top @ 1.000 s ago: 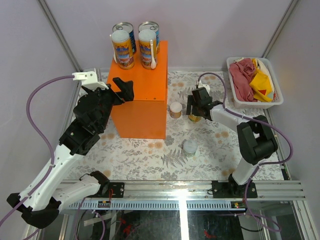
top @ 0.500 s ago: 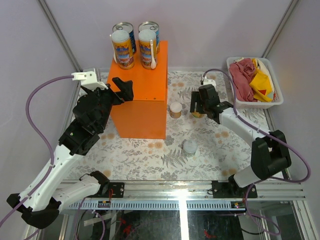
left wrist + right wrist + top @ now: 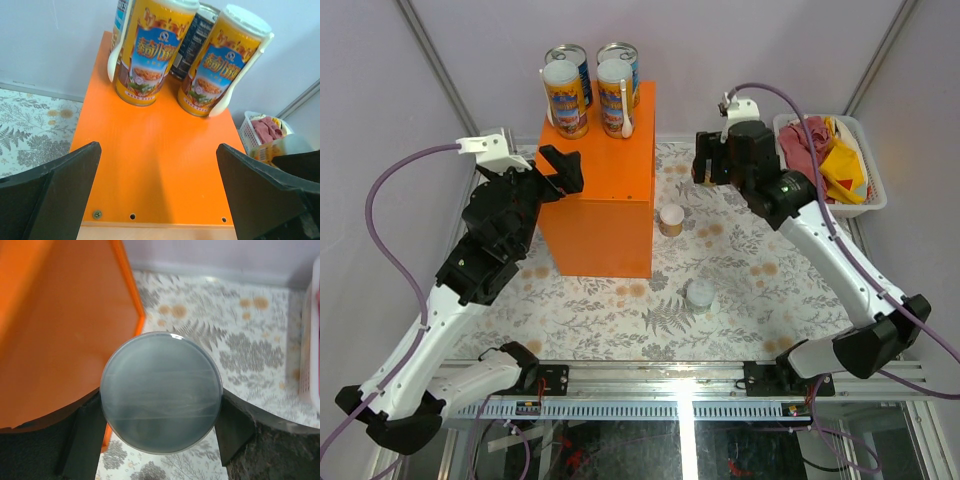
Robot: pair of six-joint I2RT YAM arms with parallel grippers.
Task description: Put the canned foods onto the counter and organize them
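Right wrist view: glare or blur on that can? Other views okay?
Right wrist: small glint at the far rim of the can, faint streaks on its lid; fingers dark, soft. Left wrist: tall cans sharp, fingers clear. Top: bright glare on the front rail.

Plain pale lilac-grey walls [image 3: 770, 40] close the cell on three sides, joined at the far corners by slim metal posts [image 3: 442, 70] that lean outward in the overhead view. A light skirting strip [image 3: 200, 270] runs along the foot of the back wall. The counter [image 3: 620, 310] wears a white sheet printed with grey ferns and orange blossoms. Along its near edge lies a ribbed aluminium rail [image 3: 650, 385] with a bright vertical streak of glare [image 3: 692, 420] across it. The light is even and soft, with faint shadows.
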